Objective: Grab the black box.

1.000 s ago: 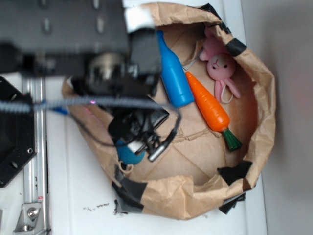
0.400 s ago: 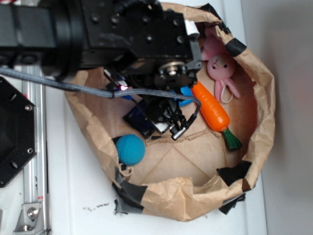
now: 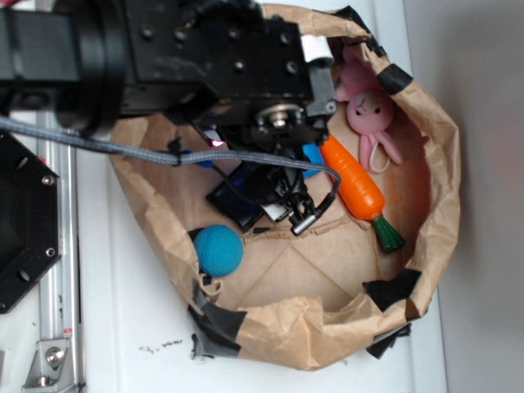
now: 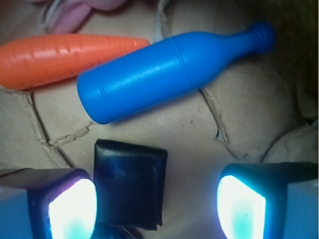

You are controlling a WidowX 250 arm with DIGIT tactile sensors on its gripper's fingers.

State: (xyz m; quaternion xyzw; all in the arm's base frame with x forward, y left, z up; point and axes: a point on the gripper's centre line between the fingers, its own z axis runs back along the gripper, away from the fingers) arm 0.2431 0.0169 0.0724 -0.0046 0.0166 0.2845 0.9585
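The black box lies flat on the brown paper, small, square and slightly glossy. In the wrist view it sits between my two fingers, close against the left finger and well apart from the right finger. My gripper is open around it, with nothing clamped. In the exterior view the black box peeks out from under the arm, and the gripper hangs low inside the paper bag, its fingers mostly hidden by the wrist.
A blue bottle and an orange carrot lie just beyond the box. A teal ball rests at the bag's left wall, a pink bunny at the back. The crumpled bag wall rings everything.
The arm swung right from over the teal ball to above the black box, uncovering the ball. Over the last half second it has barely shifted.
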